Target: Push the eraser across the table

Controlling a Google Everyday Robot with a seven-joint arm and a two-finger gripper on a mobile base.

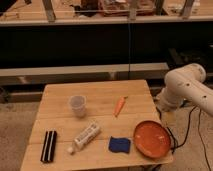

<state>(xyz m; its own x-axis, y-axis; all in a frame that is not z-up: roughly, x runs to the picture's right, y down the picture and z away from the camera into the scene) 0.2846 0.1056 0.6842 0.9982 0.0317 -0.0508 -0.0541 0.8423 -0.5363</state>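
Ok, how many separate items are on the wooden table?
6: eraser front left, white tube beside it, blue cloth, orange plate front right, clear cup and carrot behind. None looks hidden. The arm stands right; its jaws are in view.

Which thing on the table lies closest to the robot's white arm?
The orange plate, at the near right corner of the table; everything else lies farther left. The end effector is in view.

The black rectangular eraser (48, 146) with a pale lengthwise stripe lies flat near the wooden table's (100, 92) front-left corner, its long side along the left edge. The gripper is in sight near the table's right edge.
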